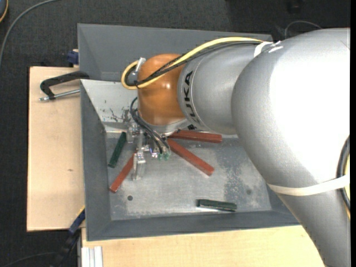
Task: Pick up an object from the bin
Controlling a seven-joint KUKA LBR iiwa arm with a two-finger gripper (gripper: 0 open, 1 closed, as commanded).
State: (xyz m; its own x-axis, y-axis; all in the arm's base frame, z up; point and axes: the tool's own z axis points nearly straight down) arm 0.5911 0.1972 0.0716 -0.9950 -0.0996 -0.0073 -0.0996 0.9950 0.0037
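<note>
My gripper (138,158) hangs under the arm's orange cover, low over the left half of the bin floor. Its tip is right above the upper end of a red stick (120,178) that lies slanted toward the bin's left wall; I cannot see whether it touches the stick. A dark green stick (117,149) lies just left of the gripper, near the left wall. On the right of the gripper a second red stick (193,158) slants down to the right, partly hidden under the wrist.
A third red stick (201,137) lies almost level under the arm at the back. Another dark green stick (217,206) rests near the front wall on the right. The big arm covers the bin's right and back parts.
</note>
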